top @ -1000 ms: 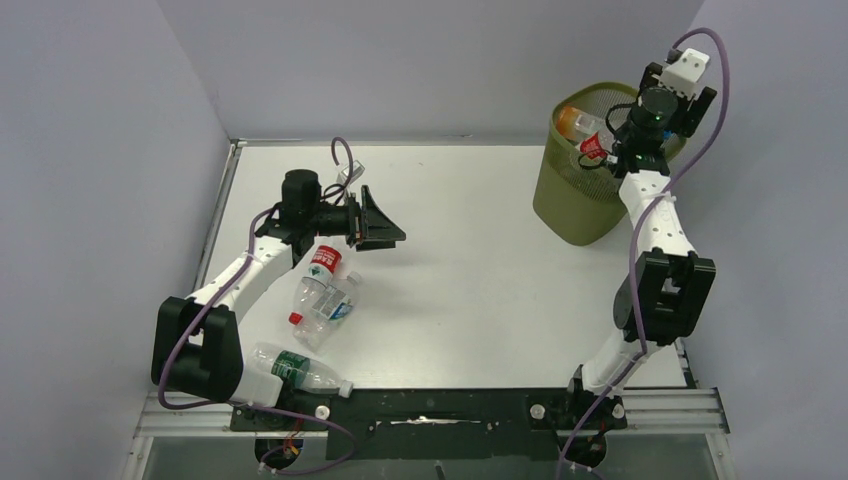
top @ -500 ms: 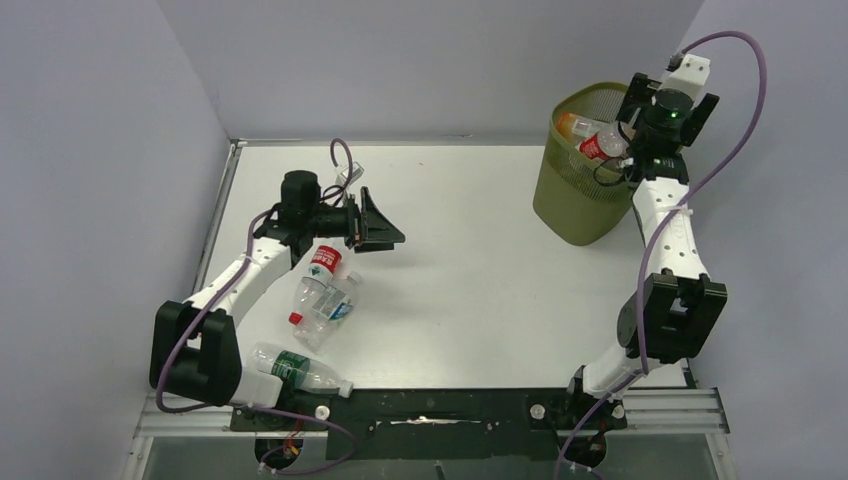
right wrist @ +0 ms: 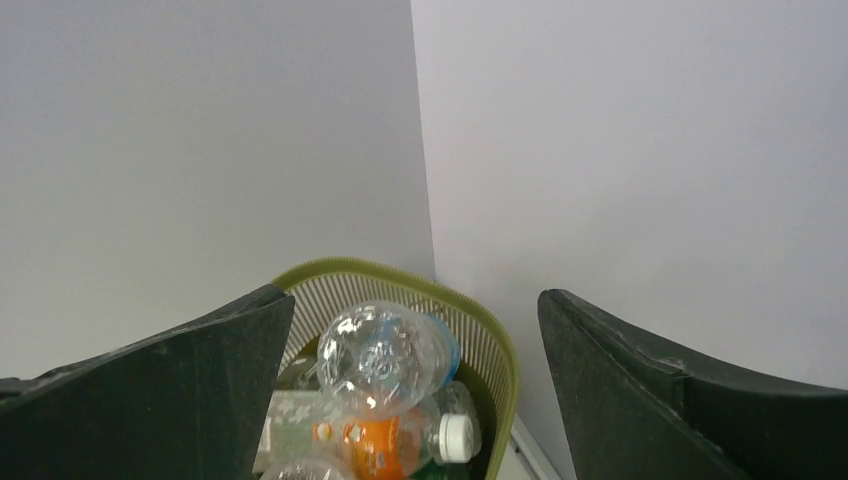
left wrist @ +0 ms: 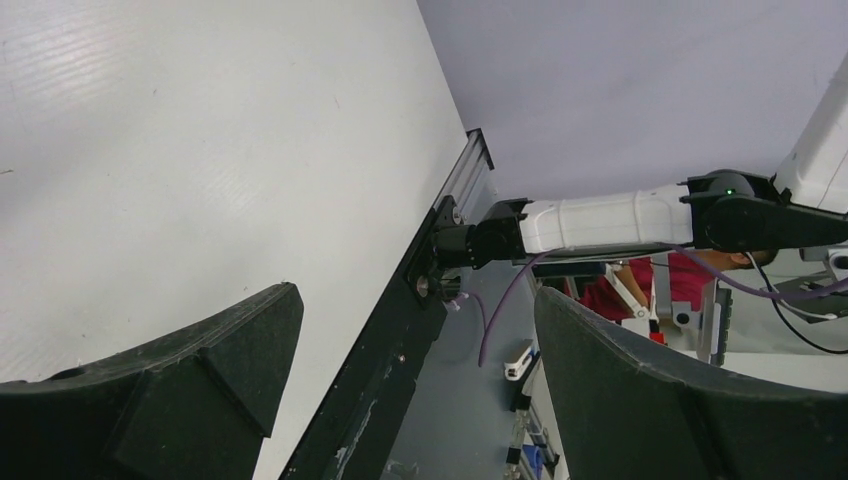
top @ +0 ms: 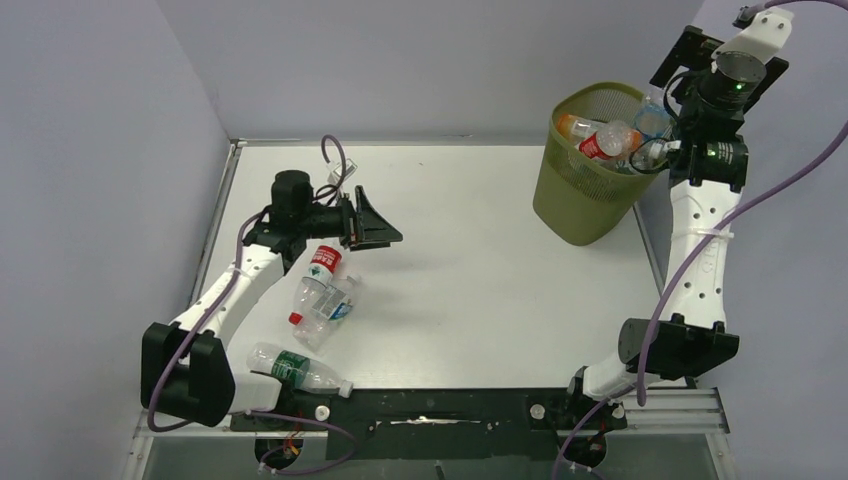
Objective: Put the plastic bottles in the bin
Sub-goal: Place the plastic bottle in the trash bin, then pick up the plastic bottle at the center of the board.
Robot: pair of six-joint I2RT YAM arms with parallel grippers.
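Note:
The olive-green mesh bin [top: 580, 200] stands at the far right and holds several plastic bottles: an orange one [top: 573, 125], a red-labelled one [top: 605, 143] and a clear blue-labelled one [top: 651, 119]. My right gripper [top: 703, 70] hangs open and empty above the bin's right rim. In the right wrist view the gripper [right wrist: 415, 300] frames the clear bottle [right wrist: 385, 358], the orange bottle [right wrist: 385, 440] and the bin rim [right wrist: 503, 345]. My left gripper [top: 375, 222] is open and empty above the table. Below it lie a red-labelled bottle [top: 318, 275], a blue-labelled bottle [top: 336, 311] and a green-labelled bottle [top: 296, 368].
Grey walls enclose the table on the left, back and right; the bin stands close to the right wall. In the left wrist view the open gripper [left wrist: 418, 295] looks over the white tabletop [left wrist: 200, 150] toward the black front rail [left wrist: 400, 330] and the right arm's base.
My right arm has risen and swung back to the right, off the bin's mouth; bottles now show on top inside the bin. My left arm has barely moved.

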